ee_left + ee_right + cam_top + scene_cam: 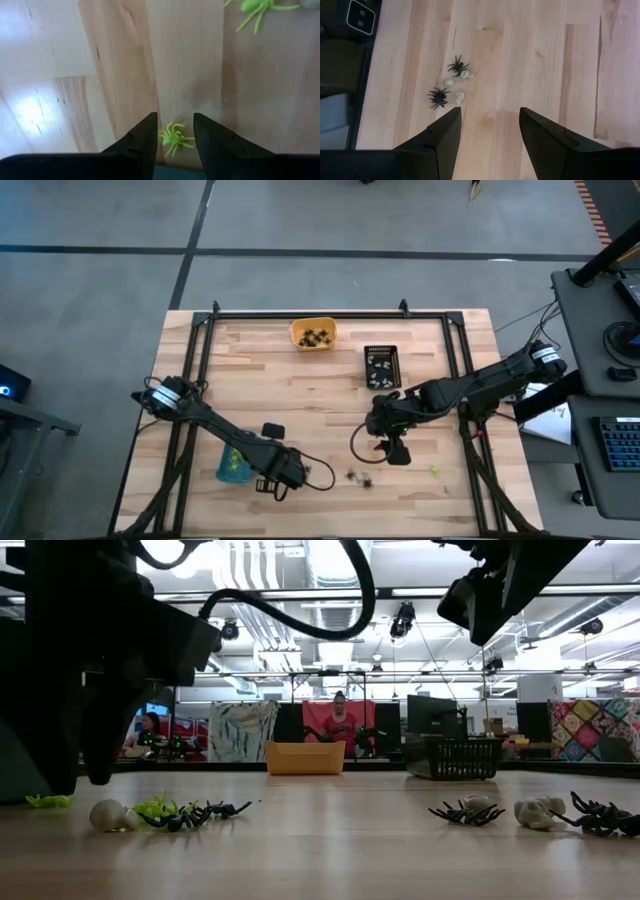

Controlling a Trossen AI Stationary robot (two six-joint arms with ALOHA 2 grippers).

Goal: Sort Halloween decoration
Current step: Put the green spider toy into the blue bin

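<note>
The Halloween decoration is small plastic trinkets scattered on the wooden table. A lime-green spider [175,137] lies on the wood between the open fingers of my left gripper [175,132], which points straight down near the table's front, beside the blue tray [232,465]; I see no touch. A second green spider [257,7] lies farther off. My right gripper [490,127] hangs open above the table, short of two black spiders [457,65] [438,96] and some whitish pieces [460,96]. In the low view, black spiders [465,812], a whitish piece [108,815] and green bits [160,808] rest on the table.
A yellow-orange tray [313,335] and a black basket [381,366] stand at the far middle of the table. A small dark block [273,430] is part of my left gripper. One green piece [436,471] lies alone at the front right. Black frame rails [200,380] run along the table's sides.
</note>
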